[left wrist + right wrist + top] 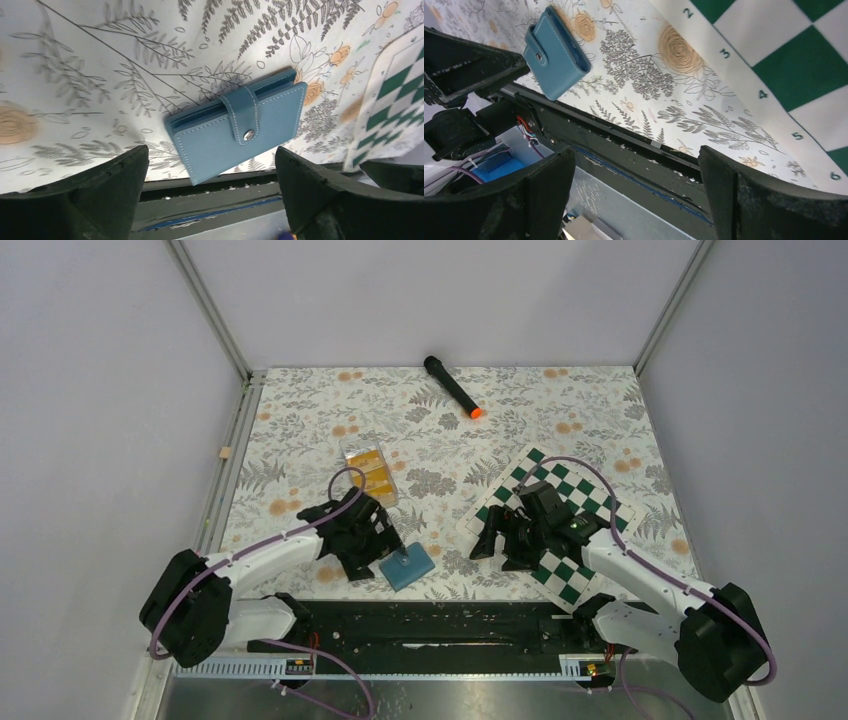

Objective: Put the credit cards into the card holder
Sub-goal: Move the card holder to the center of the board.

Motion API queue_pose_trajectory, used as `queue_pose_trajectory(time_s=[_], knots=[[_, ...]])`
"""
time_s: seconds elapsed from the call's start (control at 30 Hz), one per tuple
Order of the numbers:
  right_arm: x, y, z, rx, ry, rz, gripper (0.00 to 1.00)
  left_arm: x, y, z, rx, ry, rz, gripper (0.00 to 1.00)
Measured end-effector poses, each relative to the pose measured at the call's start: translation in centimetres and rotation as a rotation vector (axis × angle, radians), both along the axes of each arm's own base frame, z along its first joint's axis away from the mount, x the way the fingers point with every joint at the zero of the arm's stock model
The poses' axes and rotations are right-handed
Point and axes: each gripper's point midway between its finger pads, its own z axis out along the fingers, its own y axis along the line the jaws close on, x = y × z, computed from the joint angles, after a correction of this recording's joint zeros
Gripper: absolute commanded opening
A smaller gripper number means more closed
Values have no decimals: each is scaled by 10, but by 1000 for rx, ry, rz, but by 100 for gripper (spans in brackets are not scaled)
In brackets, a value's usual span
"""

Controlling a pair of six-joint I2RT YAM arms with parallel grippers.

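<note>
Left tool (211, 162) spread over snapped-shut card holder (235, 135) at counter (450, 430) near edge, right tool (636, 152) spread; a nudge may knock it off.

- right gripper (634, 175): jaws wide apart, nothing between them
- card holder (555, 52): snap tab fastened, lying flat on the floral cloth (649, 75) at the near table edge
- chessboard (794, 60): right of the holder, well apart from it, printed digits along its edge

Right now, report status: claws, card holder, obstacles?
Left claw and right claw open, empty. Blue soft folding card holder flat, snap shut. Nothing lies on it. Orange-yellow flat cards in clear plastic tray.
</note>
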Motion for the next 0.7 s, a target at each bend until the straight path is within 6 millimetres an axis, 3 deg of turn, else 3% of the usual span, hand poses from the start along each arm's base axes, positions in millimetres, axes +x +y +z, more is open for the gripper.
queue_pose_trajectory(time_s=[0.13,0.23,0.37,0.5,0.7], knots=[[-2,15,3,47,12,10,88,8,14,9,112,-39,-56,92],[-8,34,2,100,36,23,79,18,10,14,132,-82,-134,82],[-21,60,-9,130,99,48,67,23,5,4,142,-103,-235,76],[-30,89,-25,161,170,70,64,24,2,-11,156,-76,-296,72],[-33,110,-47,163,253,58,62,25,-15,-9,67,-87,-313,64]])
